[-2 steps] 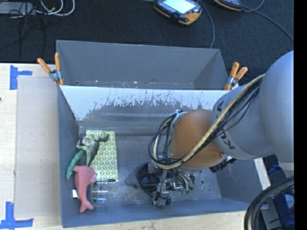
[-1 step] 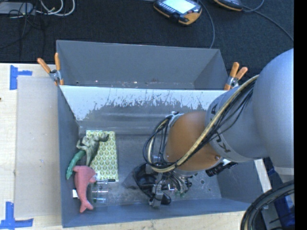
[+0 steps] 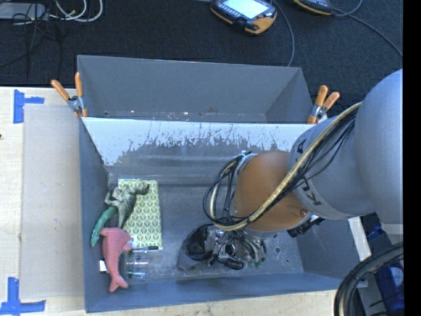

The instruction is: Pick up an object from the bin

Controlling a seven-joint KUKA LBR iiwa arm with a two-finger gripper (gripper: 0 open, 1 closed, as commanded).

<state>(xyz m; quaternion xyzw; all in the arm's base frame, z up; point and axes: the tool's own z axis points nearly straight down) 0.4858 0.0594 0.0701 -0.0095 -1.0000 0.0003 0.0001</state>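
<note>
My gripper is low over the bin floor at the front centre, under the arm's orange cover. A dark rounded thing lies right at its left side; whether it is touching that thing or apart from it I cannot make out. The closest other things lie well to the left: a green patterned pad and a clear plastic cup on its side, with a pink dolphin toy farther off.
In the bin's left part a green patterned pad lies flat, with a pale green toy animal on its upper corner and a green curved toy beside it. The arm and its cables cover the right half of the floor.
</note>
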